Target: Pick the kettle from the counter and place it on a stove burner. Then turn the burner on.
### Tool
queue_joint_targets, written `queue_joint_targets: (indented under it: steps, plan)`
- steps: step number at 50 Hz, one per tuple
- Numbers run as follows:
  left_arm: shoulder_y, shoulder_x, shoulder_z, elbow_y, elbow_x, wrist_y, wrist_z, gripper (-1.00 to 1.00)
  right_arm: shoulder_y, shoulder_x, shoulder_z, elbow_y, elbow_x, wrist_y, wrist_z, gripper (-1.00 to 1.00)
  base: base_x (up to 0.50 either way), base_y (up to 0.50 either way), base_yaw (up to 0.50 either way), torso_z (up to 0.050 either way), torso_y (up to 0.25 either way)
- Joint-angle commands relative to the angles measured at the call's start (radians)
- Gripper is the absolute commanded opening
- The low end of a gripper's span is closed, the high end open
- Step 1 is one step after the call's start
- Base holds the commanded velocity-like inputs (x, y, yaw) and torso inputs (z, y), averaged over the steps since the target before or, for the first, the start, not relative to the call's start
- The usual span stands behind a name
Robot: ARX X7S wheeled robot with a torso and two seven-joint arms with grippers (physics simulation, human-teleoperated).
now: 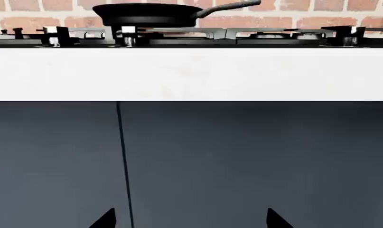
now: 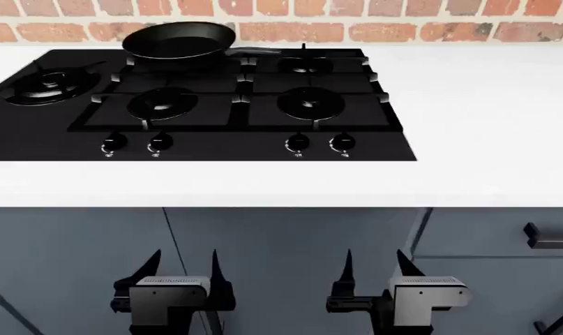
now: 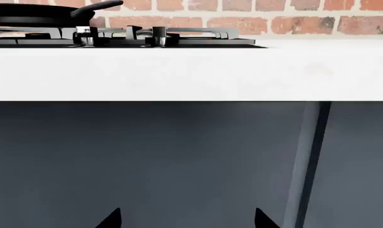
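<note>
Both pincers, left gripper [image 2: 181, 269] and right gripper [image 2: 374, 269], hang wide open and empty below the counter [image 2: 486, 105]. Can't see the kettle anywhere; big burner [image 2: 47, 82] sits up ahead, off to my left.

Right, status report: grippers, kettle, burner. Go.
Left gripper and right gripper open, empty, low before cabinet fronts. Kettle not in any view. Wide burner bare, far left of cooktop. Frying pan on rear grate.
</note>
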Motion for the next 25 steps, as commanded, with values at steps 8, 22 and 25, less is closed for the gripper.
queue_joint_targets:
  steps: [8, 22, 25]
  plan:
    - [0.004, -0.04, 0.042, -0.007, -0.032, 0.009, -0.05, 1.0, -0.007, 0.035, -0.034, 0.001, 0.058, -0.009, 0.063, 1.0, 0.0, 0.03, 0.0, 0.0, 0.0]
    - [0.003, -0.064, 0.07, -0.009, -0.054, 0.009, -0.082, 1.0, -0.004, 0.06, -0.065, 0.01, 0.09, -0.022, 0.089, 1.0, 0.0, 0.5, 0.0, 0.0, 0.0]
    - [0.004, -0.069, 0.075, -0.007, -0.059, 0.008, -0.085, 1.0, -0.002, 0.064, -0.07, 0.012, 0.095, -0.022, 0.094, 1.0, 0.0, 0.5, 0.0, 0.0, 0.0]
